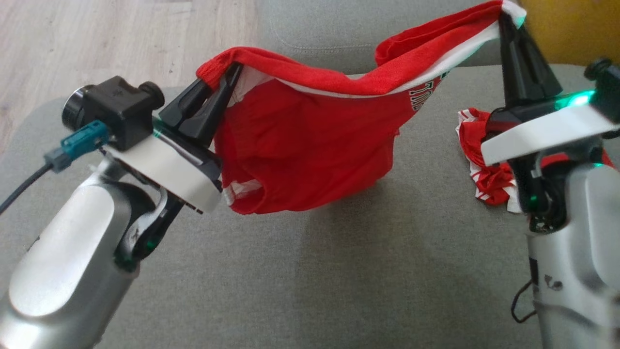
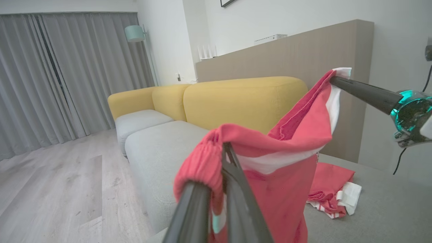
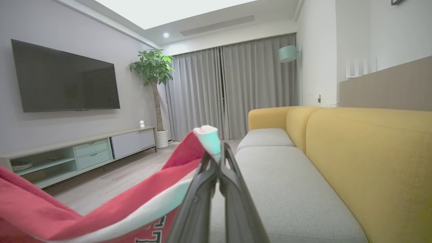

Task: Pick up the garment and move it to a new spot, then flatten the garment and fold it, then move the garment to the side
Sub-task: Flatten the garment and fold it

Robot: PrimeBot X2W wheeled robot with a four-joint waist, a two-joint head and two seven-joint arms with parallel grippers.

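A red garment with white trim and dark lettering hangs stretched between my two grippers above the grey sofa seat. My left gripper is shut on its elastic red edge at the left; in the left wrist view that gripper pinches the bunched hem of the garment. My right gripper is shut on the white-trimmed corner at the upper right, and in the right wrist view this gripper holds the garment at its tip. The cloth's lower part sags toward the cushion.
A second red and white garment lies crumpled on the seat beside my right arm, also seen as a heap. The yellow sofa back runs behind. Wood floor lies beyond the seat's left edge.
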